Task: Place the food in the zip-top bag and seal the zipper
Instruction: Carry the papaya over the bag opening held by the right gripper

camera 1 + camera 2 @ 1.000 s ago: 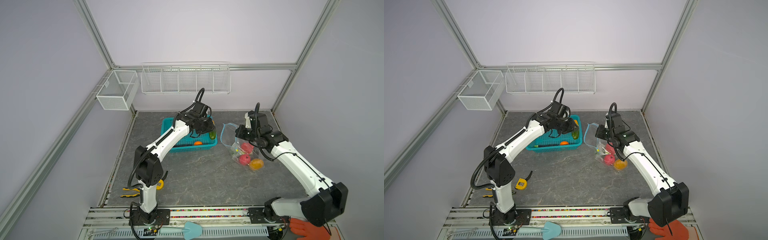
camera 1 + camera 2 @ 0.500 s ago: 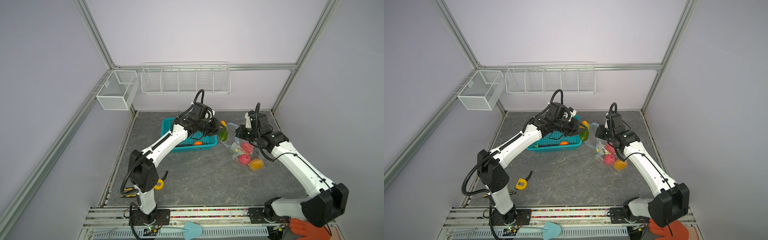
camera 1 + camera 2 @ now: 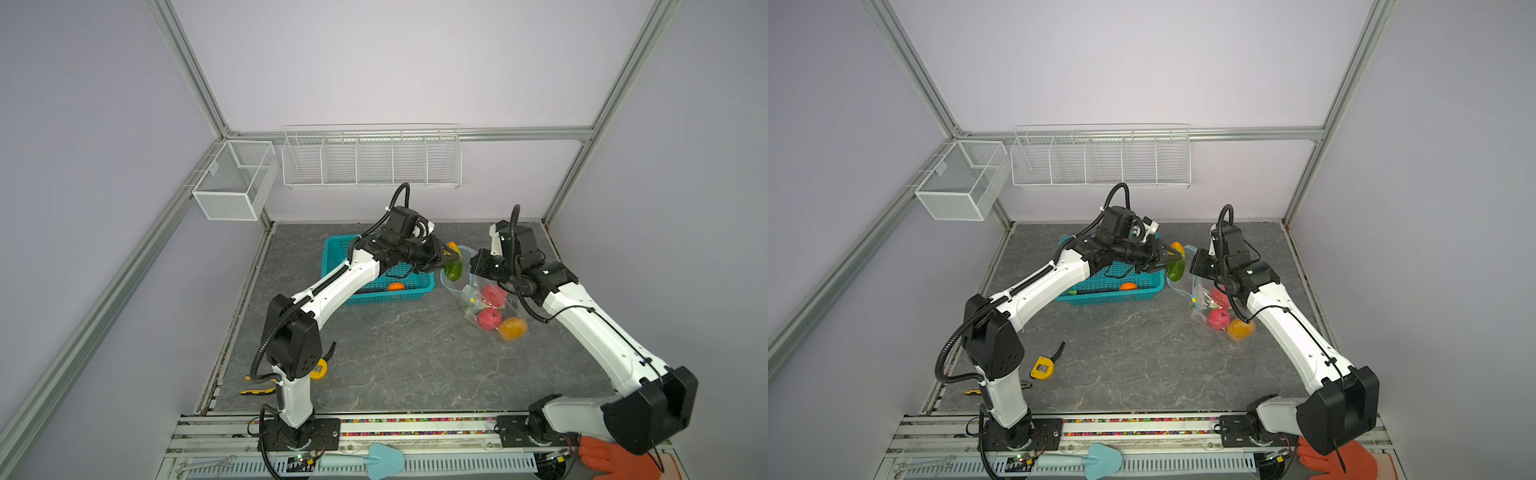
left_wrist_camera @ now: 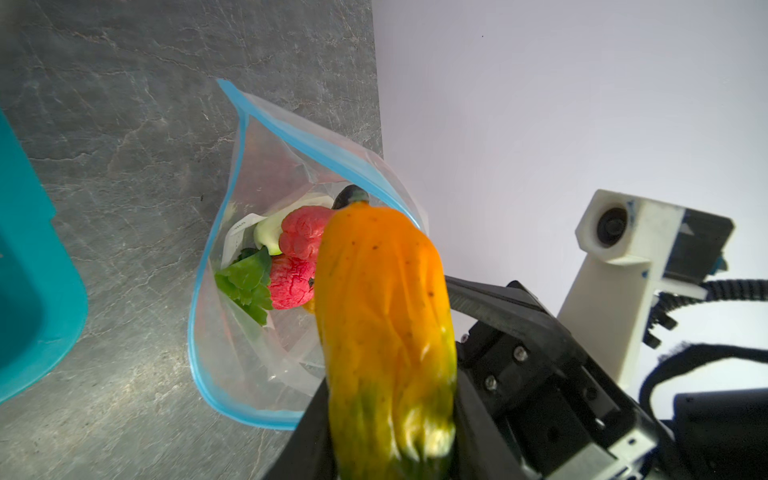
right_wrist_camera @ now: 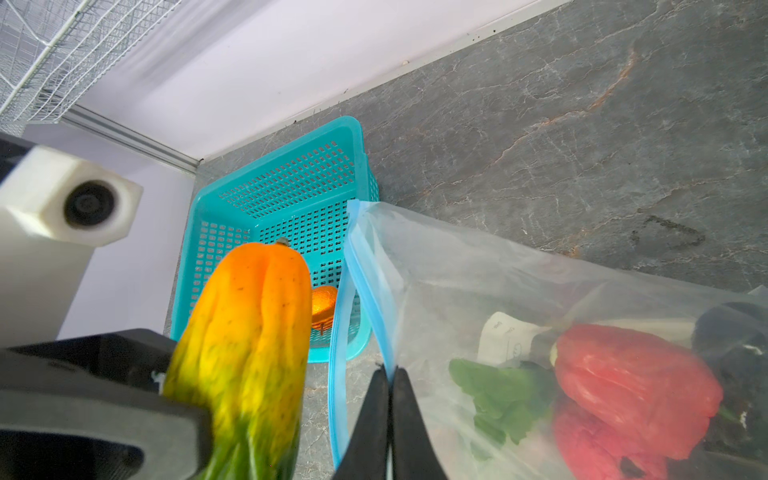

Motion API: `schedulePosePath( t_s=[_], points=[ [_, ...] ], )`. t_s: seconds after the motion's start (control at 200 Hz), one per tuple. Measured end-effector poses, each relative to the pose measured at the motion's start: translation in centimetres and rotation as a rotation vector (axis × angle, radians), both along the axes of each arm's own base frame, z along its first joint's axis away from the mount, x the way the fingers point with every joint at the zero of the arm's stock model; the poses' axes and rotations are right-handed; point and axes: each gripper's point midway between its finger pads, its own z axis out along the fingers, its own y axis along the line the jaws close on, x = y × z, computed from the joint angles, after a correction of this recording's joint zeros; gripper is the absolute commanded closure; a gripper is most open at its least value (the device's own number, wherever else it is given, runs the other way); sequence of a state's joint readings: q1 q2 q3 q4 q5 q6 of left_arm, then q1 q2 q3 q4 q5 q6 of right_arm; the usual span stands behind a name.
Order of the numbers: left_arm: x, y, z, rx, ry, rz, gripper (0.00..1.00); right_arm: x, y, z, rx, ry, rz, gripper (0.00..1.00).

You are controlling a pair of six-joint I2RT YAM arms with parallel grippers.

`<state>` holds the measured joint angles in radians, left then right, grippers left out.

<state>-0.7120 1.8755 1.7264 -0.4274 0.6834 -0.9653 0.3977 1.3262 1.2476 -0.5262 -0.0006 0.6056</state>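
Centre-right zip-top bag (image 3: 471, 308) holds red food (image 3: 489, 318) (right gripper (image 5: 390, 386) pinches its rim); left gripper (image 3: 448, 259) clasps orange-green fruit (image 3: 454, 271); basket (image 3: 386, 297) holds an orange (image 3: 395, 286).

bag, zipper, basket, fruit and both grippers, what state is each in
zip-top bag, mouth open, partly filled
zipper, unsealed
left gripper, shut on orange-green fruit
orange-green fruit, held at the bag's mouth, not inside
right gripper, shut on zip-top bag edge
teal basket, orange piece inside
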Motion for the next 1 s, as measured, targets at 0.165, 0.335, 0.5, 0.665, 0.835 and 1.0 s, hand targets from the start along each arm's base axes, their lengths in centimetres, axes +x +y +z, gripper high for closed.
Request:
schedulePosePath(
  t_s=[0.165, 0.335, 0.5, 0.665, 0.835, 1.0],
  points=[
    [0.2, -0.3, -0.7, 0.001, 0.013, -0.003, 0.64, 0.0, 0.0, 0.0, 0.000, 0.000, 0.000, 0.93],
    [0.6, -0.8, -2.4, 0.015, 0.044, -0.006, 0.65, 0.0, 0.0, 0.0, 0.000, -0.001, 0.000, 0.93],
    [0.7, -0.9, -3.1, 0.021, 0.062, -0.004, 0.65, -0.1, 0.0, 0.3, 0.003, -0.007, 0.000, 0.93],
    [0.9, -1.1, -3.1, 0.014, 0.059, -0.003, 0.65, -0.2, -0.1, 0.4, 0.004, -0.010, 0.000, 0.93],
    [1.2, -1.3, -4.2, 0.025, 0.072, -0.001, 0.66, -0.2, -0.1, 0.5, 0.006, -0.013, 0.000, 0.93],
    [1.5, -1.5, -6.2, 0.055, 0.101, 0.004, 0.66, -0.3, -0.1, 0.8, 0.009, -0.021, 0.000, 0.93]
  ],
)
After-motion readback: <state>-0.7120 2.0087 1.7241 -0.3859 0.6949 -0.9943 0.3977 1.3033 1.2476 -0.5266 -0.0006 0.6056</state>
